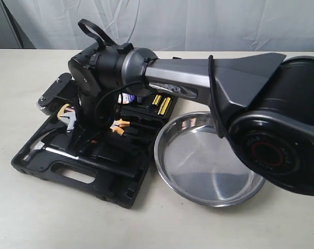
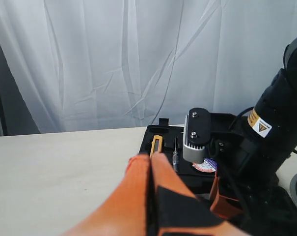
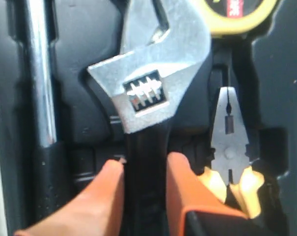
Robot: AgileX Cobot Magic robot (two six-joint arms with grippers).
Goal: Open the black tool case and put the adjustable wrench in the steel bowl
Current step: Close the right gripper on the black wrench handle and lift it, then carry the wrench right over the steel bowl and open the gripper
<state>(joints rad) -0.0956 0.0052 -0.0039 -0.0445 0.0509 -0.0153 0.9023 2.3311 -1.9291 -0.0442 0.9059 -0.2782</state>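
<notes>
Though partly offscreen, wrench in right hand.

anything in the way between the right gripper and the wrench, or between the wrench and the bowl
Nothing visible. The right gripper straddles the black shaft of the adjustable wrench in the open black tool case, and the steel bowl sits empty right beside that case.
</notes>
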